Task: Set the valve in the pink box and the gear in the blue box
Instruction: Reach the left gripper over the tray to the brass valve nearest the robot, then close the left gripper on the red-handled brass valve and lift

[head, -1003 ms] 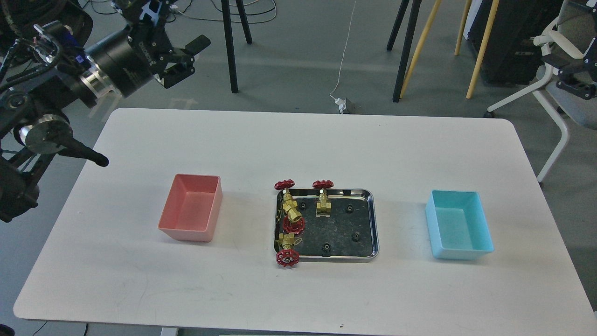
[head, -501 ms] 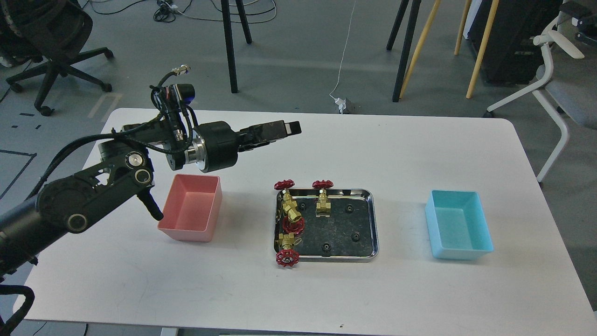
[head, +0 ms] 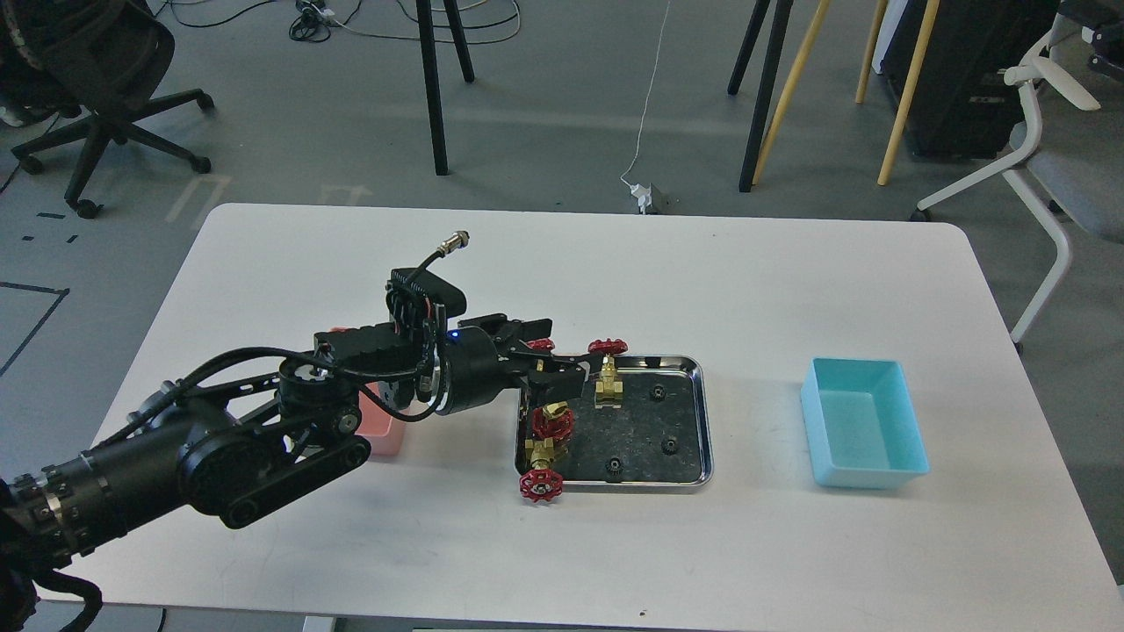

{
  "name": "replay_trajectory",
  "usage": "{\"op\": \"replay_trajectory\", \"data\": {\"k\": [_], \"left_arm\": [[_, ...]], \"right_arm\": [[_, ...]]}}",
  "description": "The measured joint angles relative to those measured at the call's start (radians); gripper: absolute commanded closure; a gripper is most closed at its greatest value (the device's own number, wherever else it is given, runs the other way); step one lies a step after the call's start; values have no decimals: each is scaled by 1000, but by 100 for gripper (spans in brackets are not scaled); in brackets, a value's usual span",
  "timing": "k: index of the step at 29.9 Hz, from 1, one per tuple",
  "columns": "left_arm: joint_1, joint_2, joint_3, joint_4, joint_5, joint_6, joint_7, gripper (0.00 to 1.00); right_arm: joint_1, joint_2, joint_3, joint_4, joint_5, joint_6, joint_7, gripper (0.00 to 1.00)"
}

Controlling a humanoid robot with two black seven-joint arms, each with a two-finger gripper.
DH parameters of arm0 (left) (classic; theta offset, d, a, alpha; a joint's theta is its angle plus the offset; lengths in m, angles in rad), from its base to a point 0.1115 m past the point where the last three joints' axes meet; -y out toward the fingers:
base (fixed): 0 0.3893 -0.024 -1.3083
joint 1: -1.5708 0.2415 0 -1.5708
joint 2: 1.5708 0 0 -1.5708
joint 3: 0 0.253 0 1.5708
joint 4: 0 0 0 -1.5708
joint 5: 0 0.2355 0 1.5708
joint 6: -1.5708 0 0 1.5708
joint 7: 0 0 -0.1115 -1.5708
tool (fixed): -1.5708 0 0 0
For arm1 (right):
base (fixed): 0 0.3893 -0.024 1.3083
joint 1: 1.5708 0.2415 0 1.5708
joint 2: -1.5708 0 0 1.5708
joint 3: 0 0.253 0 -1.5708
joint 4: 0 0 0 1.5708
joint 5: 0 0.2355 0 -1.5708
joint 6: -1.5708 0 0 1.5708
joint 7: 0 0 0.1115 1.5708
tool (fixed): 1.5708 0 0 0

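My left gripper (head: 562,348) is open over the rear-left corner of the steel tray (head: 702,412). Its two fingers are still well above the rear-left valve (head: 542,344), whose brass body is hidden. Three more valves lie in the tray: one at the rear (head: 607,384), one at mid-left (head: 553,423), one at the front-left edge (head: 539,484). Three tiny black gears (head: 658,392) (head: 669,446) (head: 615,463) show on the tray floor. The pink box (head: 384,432) is mostly hidden behind my left arm. The blue box (head: 865,423) stands on the right, with nothing in it. My right gripper is partly in view at the top right edge.
My left arm lies low across the table's left half, over the pink box. The white table (head: 702,281) ends close in front. Chairs, tripod legs and cables stand on the floor beyond the far edge.
My left arm swung down from high at the far left, crossed over the pink box, and came to the tray's rear-left corner. Its fingers now hang in the air above the rear-left valve's handwheel.
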State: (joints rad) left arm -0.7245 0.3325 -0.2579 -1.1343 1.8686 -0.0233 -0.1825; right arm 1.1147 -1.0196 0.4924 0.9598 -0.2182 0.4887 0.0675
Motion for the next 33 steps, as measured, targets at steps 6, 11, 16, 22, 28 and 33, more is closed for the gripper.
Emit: {"op": "replay_trajectory", "data": {"k": [6, 11, 16, 22, 28, 33], "left_arm": [[23, -31, 31, 84, 23, 53, -20, 7], [48, -39, 78, 114, 25, 97, -26, 7], [52, -71, 119, 154, 30, 151, -27, 7], [57, -108, 126, 207, 94, 189, -26, 12], [59, -118, 126, 229, 108, 198, -26, 20], [59, -114, 126, 239, 109, 198, -25, 29]], "right_arm": [[0, -1, 0, -1, -2, 0, -1, 2], [0, -1, -1, -3, -3, 0, -1, 2], [-1, -1, -2, -4, -25, 0, -2, 2], [-2, 1, -2, -4, -35, 0, -2, 2], [-3, 1, -2, -4, -35, 0, -2, 2], [-3, 1, -2, -4, -35, 0, -2, 2]]}}
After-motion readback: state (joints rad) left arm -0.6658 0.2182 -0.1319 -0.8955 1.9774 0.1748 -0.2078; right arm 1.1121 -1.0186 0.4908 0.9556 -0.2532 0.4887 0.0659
